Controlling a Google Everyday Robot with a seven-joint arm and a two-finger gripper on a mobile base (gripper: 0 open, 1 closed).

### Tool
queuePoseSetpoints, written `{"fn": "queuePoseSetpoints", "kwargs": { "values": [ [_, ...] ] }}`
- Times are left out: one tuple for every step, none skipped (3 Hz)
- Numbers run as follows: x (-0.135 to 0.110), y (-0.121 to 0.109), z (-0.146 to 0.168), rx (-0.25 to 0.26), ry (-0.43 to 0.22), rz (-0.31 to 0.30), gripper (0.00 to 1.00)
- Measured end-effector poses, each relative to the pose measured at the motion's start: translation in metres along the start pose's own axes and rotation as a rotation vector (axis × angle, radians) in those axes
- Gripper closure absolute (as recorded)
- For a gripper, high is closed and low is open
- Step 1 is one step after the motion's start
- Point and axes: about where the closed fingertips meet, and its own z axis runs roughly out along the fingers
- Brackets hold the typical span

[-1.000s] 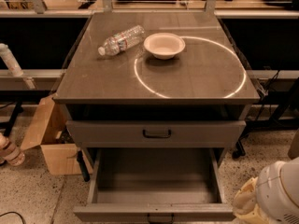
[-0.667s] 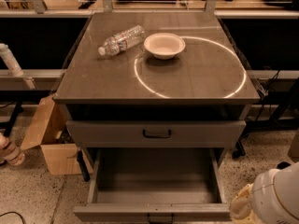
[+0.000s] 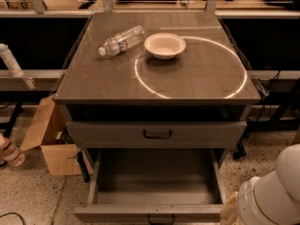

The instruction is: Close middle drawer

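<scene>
The middle drawer (image 3: 154, 184) of the grey cabinet is pulled far out. Its deep tray is empty, and its low front panel (image 3: 117, 213) with a small dark handle (image 3: 161, 218) lies at the bottom edge of the camera view. Above it, the taller-fronted top drawer (image 3: 197, 135) is pushed in. The lowest drawer is out of view. My gripper is partly in view. A white rounded part of my arm (image 3: 274, 196) and part of the yellowish gripper show at the bottom right, just right of the open drawer's front corner.
On the cabinet top (image 3: 197, 78) lie a clear plastic bottle (image 3: 122, 40) on its side and a white bowl (image 3: 164, 45). An open cardboard box (image 3: 44, 135) stands on the floor to the left. Dark table frames and cables run behind and to the right.
The white arm at the bottom right has shifted slightly. The middle drawer stays open at the same reach, and the bottle and bowl have not moved.
</scene>
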Motion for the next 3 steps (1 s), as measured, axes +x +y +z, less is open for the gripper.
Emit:
{"fn": "queuePoseSetpoints", "kwargs": {
  "values": [
    [0.000, 0.000, 0.000, 0.000, 0.000, 0.000, 1.00],
    [0.003, 0.001, 0.005, 0.001, 0.002, 0.015, 1.00],
    [0.004, -0.001, 0.019, 0.006, 0.002, 0.031, 1.00]
  ]
}}
